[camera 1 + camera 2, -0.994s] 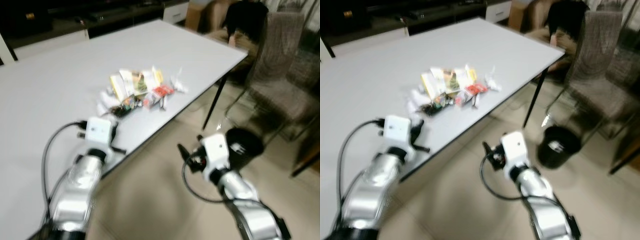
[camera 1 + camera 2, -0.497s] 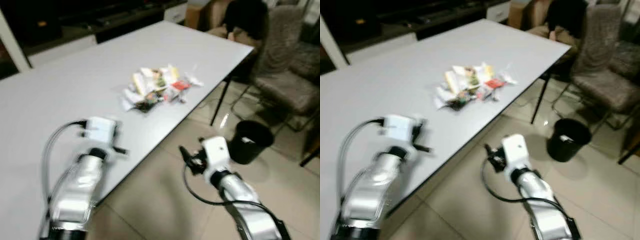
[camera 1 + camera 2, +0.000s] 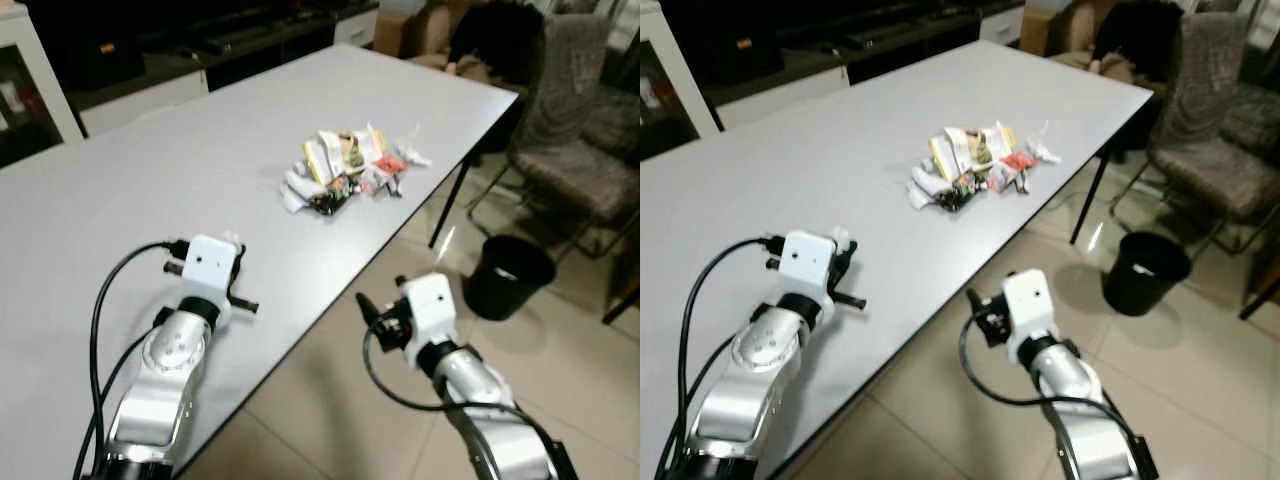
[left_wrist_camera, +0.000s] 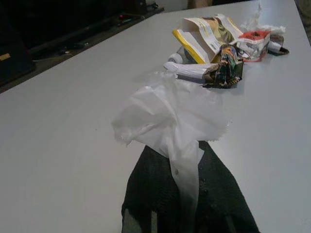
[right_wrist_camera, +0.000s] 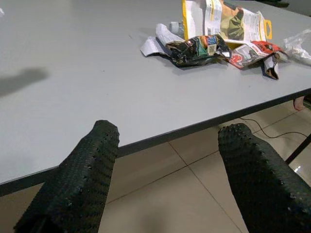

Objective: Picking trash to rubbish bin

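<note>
Grey table point(image 3: 150, 170) is carrying a heap of trash point(image 3: 352, 170) near its right edge, with the black rubbish bin point(image 3: 508, 276) sitting on the tiled floor point(image 3: 330, 420) beyond that edge, beside a chair point(image 3: 580, 120). Well short of the heap, the left gripper point(image 4: 187, 194) is hovering over the table, its fingers pinching a crumpled white plastic scrap point(image 4: 167, 116). Off the table's edge, the right gripper point(image 5: 165, 179) is hanging over the floor with its fingers spread wide, holding nothing.
</note>
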Robot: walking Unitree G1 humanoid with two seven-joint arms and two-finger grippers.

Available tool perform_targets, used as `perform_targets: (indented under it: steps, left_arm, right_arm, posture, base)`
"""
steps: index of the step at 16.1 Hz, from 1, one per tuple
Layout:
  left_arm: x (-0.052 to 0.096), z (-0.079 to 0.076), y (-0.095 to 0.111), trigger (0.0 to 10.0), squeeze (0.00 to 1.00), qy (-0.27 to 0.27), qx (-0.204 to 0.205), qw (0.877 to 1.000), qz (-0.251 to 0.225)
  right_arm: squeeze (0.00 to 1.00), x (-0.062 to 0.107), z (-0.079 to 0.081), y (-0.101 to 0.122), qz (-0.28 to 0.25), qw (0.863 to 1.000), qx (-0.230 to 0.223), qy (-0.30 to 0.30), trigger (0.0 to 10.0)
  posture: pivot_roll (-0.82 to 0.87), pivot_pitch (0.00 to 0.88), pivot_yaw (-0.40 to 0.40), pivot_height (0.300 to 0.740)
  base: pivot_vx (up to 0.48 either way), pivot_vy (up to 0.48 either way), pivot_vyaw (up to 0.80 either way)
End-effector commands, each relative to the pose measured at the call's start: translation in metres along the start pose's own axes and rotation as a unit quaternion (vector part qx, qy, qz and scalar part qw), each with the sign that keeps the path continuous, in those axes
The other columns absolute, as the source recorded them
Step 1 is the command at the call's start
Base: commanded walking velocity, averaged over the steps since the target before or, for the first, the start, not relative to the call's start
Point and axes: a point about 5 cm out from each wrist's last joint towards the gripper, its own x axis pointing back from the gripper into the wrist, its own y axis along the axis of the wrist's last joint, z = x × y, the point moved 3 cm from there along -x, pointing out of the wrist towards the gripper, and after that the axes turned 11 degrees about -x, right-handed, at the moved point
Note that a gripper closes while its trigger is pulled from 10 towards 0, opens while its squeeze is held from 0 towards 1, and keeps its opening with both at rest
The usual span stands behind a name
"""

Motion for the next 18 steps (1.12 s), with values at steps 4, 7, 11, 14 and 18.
perform_targets:
  steps: [4,7,11,14,18]
  left_arm:
    - [-0.0002,-0.0002,0.0033,10.0,0.0,0.005,0.013,1.0,-0.004]
    - [-0.0012,0.0001,0.0074,10.0,0.0,0.009,0.018,1.0,-0.015]
    - [-0.0025,0.0014,0.0103,10.0,0.0,0.014,0.025,0.999,-0.018]
    - [-0.0046,0.004,0.0108,10.0,0.0,0.015,0.024,0.999,-0.02]
    - [-0.0066,0.0054,0.0114,10.0,0.0,0.014,0.022,0.999,-0.02]
  right_arm:
    - [0.0,0.0005,-0.0076,0.0068,-0.006,1.0,0.013,-0.003,10.0]
    - [0.0,-0.0014,-0.0105,0.0078,-0.002,1.0,0.015,-0.004,10.0]
    - [0.0,-0.0038,-0.0123,0.0096,-0.002,1.0,0.014,-0.004,10.0]
    - [0.0,-0.0059,-0.0113,0.0119,-0.005,1.0,0.016,0.0,10.0]
    - [0.0,-0.0073,-0.012,0.0134,-0.005,0.999,0.033,0.003,10.0]
  posture:
    - [-0.11,0.0,-0.041,0.74]
    - [-0.11,0.0,-0.048,0.74]
    - [-0.11,0.0,-0.052,0.74]
    - [-0.11,0.0,-0.048,0.74]
    - [-0.11,0.0,-0.041,0.74]
  base:
    - [0.0,0.0,0.0]
    - [0.0,0.0,0.0]
    - [0.131,0.0,0.0]
    - [0.289,0.0,0.0]
    - [0.299,0.0,0.0]
